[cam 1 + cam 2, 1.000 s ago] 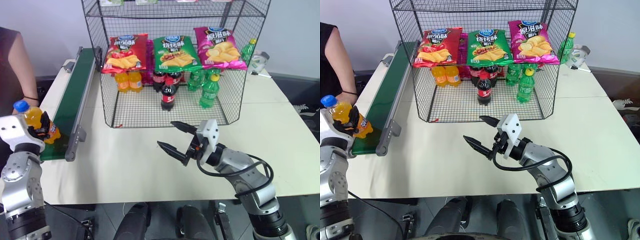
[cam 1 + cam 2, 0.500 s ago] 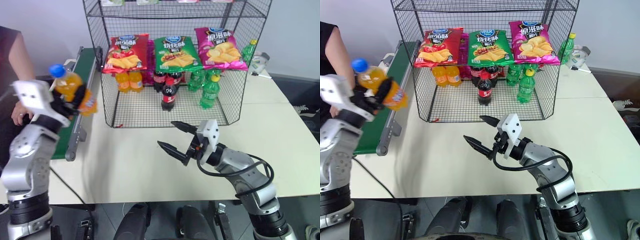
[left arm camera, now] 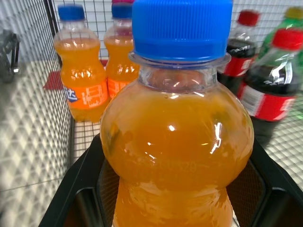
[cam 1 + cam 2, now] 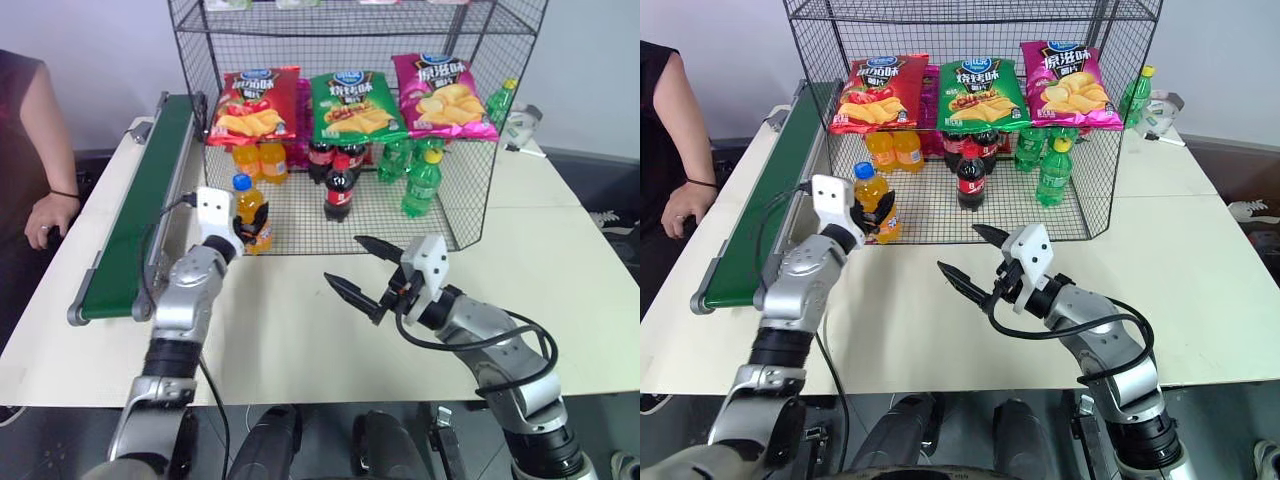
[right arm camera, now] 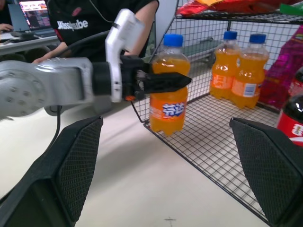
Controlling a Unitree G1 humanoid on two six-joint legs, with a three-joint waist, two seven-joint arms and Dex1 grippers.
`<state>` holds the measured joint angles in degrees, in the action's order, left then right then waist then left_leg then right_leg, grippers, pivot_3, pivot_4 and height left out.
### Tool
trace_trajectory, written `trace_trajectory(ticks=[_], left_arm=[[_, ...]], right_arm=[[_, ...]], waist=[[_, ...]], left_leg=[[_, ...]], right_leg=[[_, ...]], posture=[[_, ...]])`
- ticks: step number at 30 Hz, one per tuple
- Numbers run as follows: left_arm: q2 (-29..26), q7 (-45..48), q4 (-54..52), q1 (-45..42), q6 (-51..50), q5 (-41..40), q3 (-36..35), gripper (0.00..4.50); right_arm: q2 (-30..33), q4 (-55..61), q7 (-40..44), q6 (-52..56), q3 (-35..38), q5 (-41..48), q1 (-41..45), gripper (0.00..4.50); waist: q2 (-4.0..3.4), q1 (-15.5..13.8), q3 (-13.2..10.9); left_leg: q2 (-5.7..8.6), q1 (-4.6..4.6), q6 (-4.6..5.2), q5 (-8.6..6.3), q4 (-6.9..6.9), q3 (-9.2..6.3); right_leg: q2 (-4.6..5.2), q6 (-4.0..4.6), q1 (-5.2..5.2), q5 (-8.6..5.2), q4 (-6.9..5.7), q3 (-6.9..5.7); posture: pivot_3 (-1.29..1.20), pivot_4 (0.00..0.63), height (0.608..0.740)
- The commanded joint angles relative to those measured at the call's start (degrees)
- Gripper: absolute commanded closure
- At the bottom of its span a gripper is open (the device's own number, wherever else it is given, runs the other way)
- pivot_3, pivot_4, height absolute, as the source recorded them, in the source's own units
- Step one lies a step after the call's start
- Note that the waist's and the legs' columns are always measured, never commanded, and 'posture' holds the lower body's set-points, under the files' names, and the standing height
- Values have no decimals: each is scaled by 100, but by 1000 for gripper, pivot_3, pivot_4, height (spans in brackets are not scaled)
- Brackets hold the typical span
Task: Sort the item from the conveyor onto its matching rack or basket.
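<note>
The item, a small orange soda bottle (image 4: 250,213) with a blue cap, is upright in my left gripper (image 4: 246,229), which is shut on its middle. It sits at the front left corner of the black wire rack (image 4: 463,205), at the front edge of the lower mesh shelf, as the right wrist view shows (image 5: 169,90). The left wrist view shows the held bottle (image 3: 177,142) close up. The dark-green conveyor (image 4: 140,200) runs along the table's left side with nothing on it. My right gripper (image 4: 343,260) is open over the table in front of the rack, holding nothing.
Inside the rack stand two orange soda bottles (image 4: 258,160), cola bottles (image 4: 338,185) and green bottles (image 4: 420,180), with chip bags (image 4: 345,105) hanging above them. A person (image 4: 35,130) stands at the left beyond the conveyor. A green bottle (image 4: 497,100) stands behind the rack's right side.
My left arm swung the bottle from beside the conveyor's near end, rightward, to the rack's front left corner. The right gripper stayed where it was, still open.
</note>
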<state>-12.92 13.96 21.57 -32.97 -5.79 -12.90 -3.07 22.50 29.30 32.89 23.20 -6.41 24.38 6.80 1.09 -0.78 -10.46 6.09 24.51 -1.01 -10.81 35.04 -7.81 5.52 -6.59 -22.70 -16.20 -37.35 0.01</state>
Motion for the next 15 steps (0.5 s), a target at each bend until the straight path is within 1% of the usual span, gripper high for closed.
trace_trajectory(ticks=[1, 4, 7, 12, 15], left_arm=[[126, 21, 665, -572, 970, 185, -114, 2006], [306, 97, 1845, -1150, 1620, 241, -167, 2006], [344, -102, 2943, -1613, 2307, 456, -199, 2006], [377, -421, 3975, -1990, 3017, 608, -271, 2006], [407, -467, 4332, -2120, 3139, 578, -358, 2006]], right_arm=[[11, 299, -25, -136, 63, -23, -60, 0], [6, 344, -49, -201, 100, -77, -163, 0], [4, 383, -79, -255, 115, -123, -230, 0], [-46, 431, -184, -224, 60, -175, -191, 0], [-70, 433, -246, -194, 30, -202, -131, 0]], waist=[[0, 3, 0], [0, 6, 0], [1, 14, 0], [1, 35, 0], [1, 25, -1]], left_leg=[[0, 0, 0, 0, 1, 0], [2, 0, 0, 0, 1, 1], [3, 0, 1, 0, 3, 1], [2, 0, 1, 0, 1, 2], [3, 0, 1, 1, 4, 2]], right_leg=[[0, 0, 0, 0, 0, 0], [-1, -2, 1, 0, 0, 0], [-6, -3, 2, 1, -1, -3], [-8, -5, 0, 1, -2, -2], [-8, -6, 0, 1, -6, -3]], posture=[[0, 150, 740], [0, 150, 740], [0, 150, 740], [0, 150, 740], [0, 150, 740]])
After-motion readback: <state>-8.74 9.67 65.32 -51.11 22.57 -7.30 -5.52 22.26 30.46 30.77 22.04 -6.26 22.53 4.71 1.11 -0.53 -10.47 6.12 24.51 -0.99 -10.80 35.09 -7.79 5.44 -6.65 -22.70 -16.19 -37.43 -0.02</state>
